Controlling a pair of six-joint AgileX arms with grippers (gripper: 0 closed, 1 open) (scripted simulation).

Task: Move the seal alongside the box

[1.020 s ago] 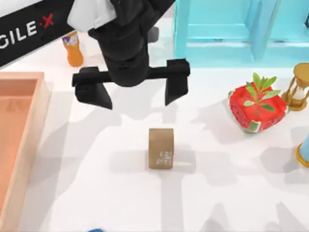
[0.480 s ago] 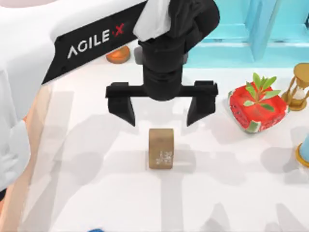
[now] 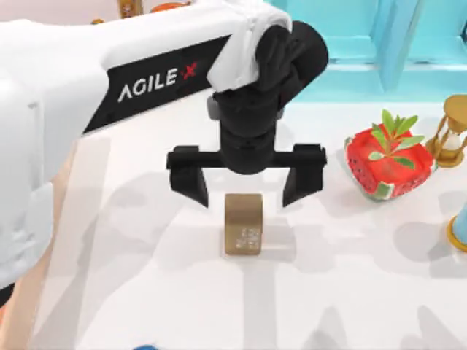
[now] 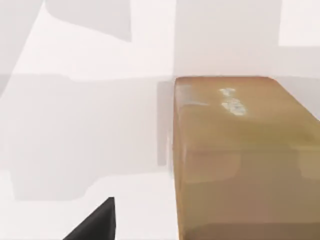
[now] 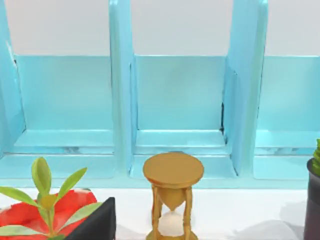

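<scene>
The seal [image 3: 243, 222] is a tan-brown block lying on the white table near the middle, its pale engraved mark facing the near edge. My left gripper [image 3: 244, 197] hangs open over its far end, one black finger on each side, neither touching the block. In the left wrist view the seal [image 4: 240, 155] looms close, with a dark fingertip [image 4: 95, 225] beside it. The box [image 3: 18, 324] shows only as a light-wood sliver at the bottom left, the rest hidden under my left arm. A dark part of my right gripper [image 5: 97, 222] faces the shelf.
A red watermelon planter [image 3: 387, 157] and a hourglass [image 3: 452, 131] stand to the right of the seal. The light-blue shelf frame [image 3: 350, 44] runs along the back right. An orange bottle [image 3: 128, 7] sits at the far edge.
My left gripper has swung right from the back left and come down over the seal, so its open fingers now flank the block's far end. The seal has not moved.
</scene>
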